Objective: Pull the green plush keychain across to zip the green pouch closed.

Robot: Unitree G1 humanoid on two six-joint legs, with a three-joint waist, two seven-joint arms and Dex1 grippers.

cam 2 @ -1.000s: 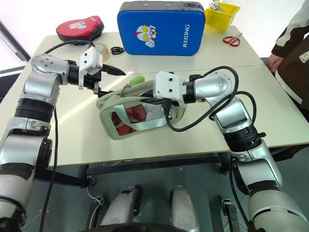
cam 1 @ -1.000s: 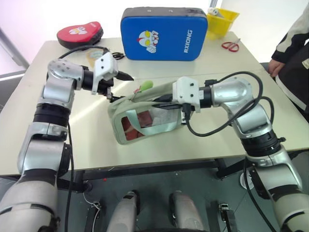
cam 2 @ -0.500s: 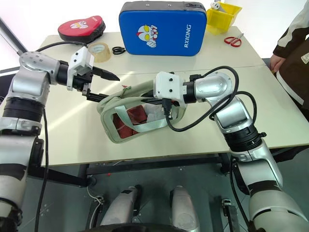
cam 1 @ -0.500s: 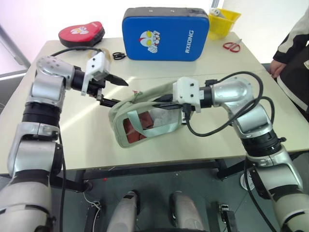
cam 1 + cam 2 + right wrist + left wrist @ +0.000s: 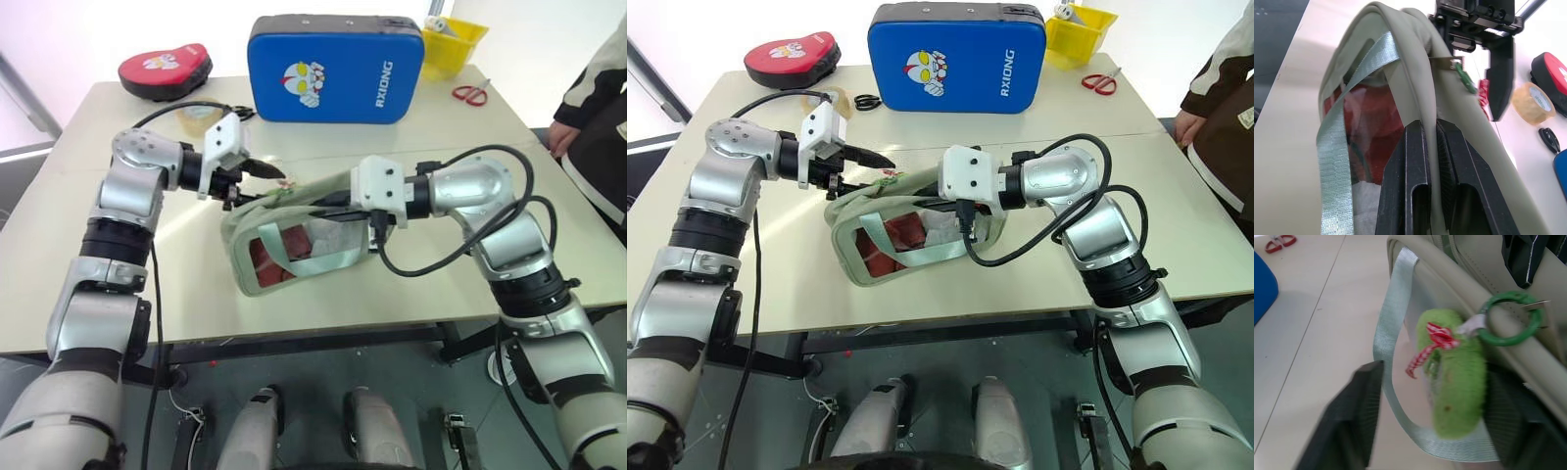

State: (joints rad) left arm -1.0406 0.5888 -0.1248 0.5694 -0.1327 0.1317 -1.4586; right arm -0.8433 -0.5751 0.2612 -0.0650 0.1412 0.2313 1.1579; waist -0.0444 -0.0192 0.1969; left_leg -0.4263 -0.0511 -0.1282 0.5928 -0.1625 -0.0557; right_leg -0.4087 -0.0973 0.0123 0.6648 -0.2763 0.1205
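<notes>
While the table (image 5: pixel 411 294) carries several loose things, the work sits at its middle: the green pouch (image 5: pixel 294 257) lies with its long axis running from the robot's left to its right, zip seam uppermost, clear window with red contents facing the robot, a pale strap (image 5: pixel 1388 347) looped over it

Right gripper (image 5: pixel 1432 142): fingers pressed together on the pouch's top fabric edge at the right-hand end, pinning it. Judged to be the anchor for the pull

Left gripper (image 5: pixel 257 176): at the pouch's left end, so this arm is the nearer one to the charm. Fingers (image 5: pixel 1352 416) partly open, one on each side of the green plush keychain (image 5: pixel 1457 377); a visible gap on at least one side, so I cannot tell whether they grip it yet

Keychain: hangs from a green ring (image 5: pixel 1508 318) on the zip pull, at the seam's left end, a red-and-white bow on its side. It lies between the left fingers, lengthwise along them

Judgement: closing the zip means drawing the charm along the seam toward the right gripper. That gripper sits on the seam line and may block the last stretch; the strap could also snag

Around, well apart from the pouch: blue pad (image 5: pixel 333 67) at the far edge, red mitt (image 5: pixel 163 69), yellow bin (image 5: pixel 451 44), tape roll (image 5: pixel 835 98), red scissors (image 5: pixel 470 93). A person's sleeve (image 5: pixel 588 88) at the far right
</notes>
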